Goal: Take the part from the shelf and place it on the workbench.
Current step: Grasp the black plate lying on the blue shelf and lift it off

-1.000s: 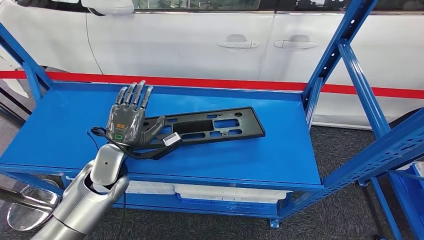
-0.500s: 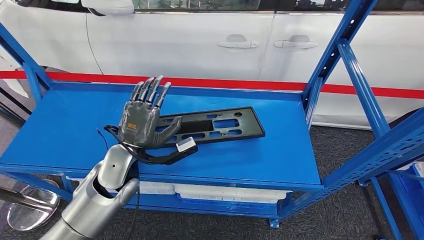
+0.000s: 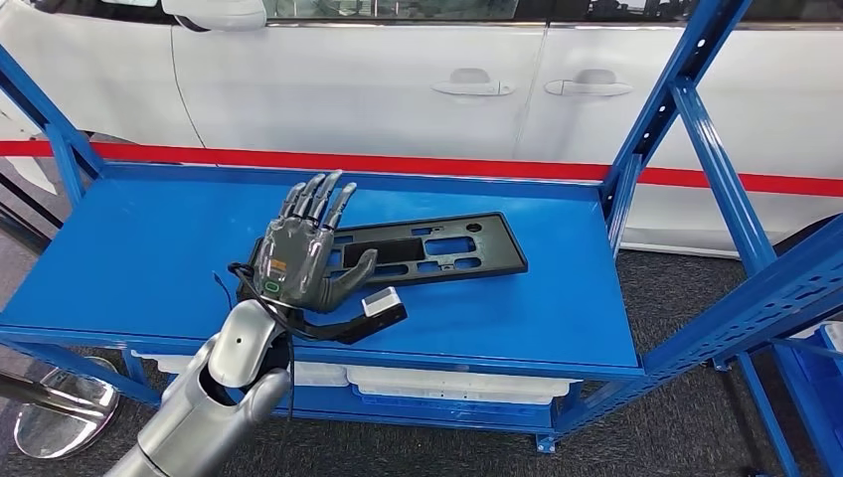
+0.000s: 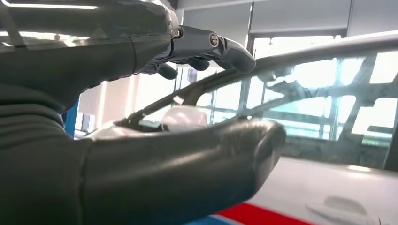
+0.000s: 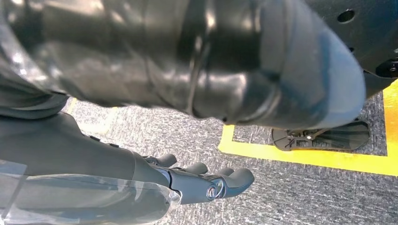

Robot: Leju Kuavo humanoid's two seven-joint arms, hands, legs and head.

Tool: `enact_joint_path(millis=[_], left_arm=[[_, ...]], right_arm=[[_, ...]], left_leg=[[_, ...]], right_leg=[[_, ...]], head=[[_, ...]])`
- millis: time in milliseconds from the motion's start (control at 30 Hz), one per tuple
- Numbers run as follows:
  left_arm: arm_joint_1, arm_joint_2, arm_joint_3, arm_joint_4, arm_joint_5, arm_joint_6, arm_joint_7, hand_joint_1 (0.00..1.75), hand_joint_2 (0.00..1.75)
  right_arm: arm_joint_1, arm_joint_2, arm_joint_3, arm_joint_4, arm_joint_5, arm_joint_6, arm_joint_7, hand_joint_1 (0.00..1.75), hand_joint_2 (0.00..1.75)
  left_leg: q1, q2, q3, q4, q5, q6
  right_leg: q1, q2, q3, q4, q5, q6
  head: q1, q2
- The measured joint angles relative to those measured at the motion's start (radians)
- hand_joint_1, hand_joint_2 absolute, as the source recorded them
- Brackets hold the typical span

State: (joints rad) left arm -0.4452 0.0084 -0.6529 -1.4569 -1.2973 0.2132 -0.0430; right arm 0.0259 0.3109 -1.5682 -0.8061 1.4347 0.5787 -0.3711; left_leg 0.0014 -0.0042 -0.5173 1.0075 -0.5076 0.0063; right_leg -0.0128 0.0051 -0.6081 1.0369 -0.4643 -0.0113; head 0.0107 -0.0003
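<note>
The part (image 3: 413, 250) is a flat black plastic plate with many cut-out holes, lying on the smooth blue metal shelf (image 3: 119, 258). The left hand (image 3: 298, 260) hovers over its near end, fingers (image 3: 320, 197) spread, holding nothing. The right hand (image 5: 197, 180) hangs with loose fingers above grey carpet (image 5: 300, 192).

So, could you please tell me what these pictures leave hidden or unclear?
- Head view: the left hand covers the near end of the black part, so contact cannot be told.
- Left wrist view: the thumb blocks the shelf and part.
- Right wrist view: the right hand hangs over carpet; its palm is blurred.
- The workbench is partly hidden by the left arm.
</note>
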Motion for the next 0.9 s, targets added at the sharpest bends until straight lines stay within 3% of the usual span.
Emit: enact_joint_path(millis=[200, 900], left_arm=[[0.039, -0.021, 0.004, 0.033, 0.054, -0.025, -0.014, 0.0, 1.75], [0.09, -0.021, 0.071, 0.204, 0.082, -0.072, -0.023, 0.0, 1.75]], right_arm=[[0.0, 0.0, 0.0, 0.0, 0.0, 0.001, 0.001, 0.0, 0.0], [-0.001, -0.003, 0.0, 0.001, 0.001, 0.009, 0.007, 0.0, 0.0]], left_leg=[[0.0, 0.0, -0.001, 0.0, 0.0, 0.0], [0.0, 0.0, -0.001, 0.0, 0.0, 0.0]], right_leg=[[0.0, 0.0, 0.0, 0.0, 0.0, 0.0], [0.0, 0.0, 0.0, 0.0, 0.0, 0.0]], head=[[0.0, 0.0], [0.0, 0.0]])
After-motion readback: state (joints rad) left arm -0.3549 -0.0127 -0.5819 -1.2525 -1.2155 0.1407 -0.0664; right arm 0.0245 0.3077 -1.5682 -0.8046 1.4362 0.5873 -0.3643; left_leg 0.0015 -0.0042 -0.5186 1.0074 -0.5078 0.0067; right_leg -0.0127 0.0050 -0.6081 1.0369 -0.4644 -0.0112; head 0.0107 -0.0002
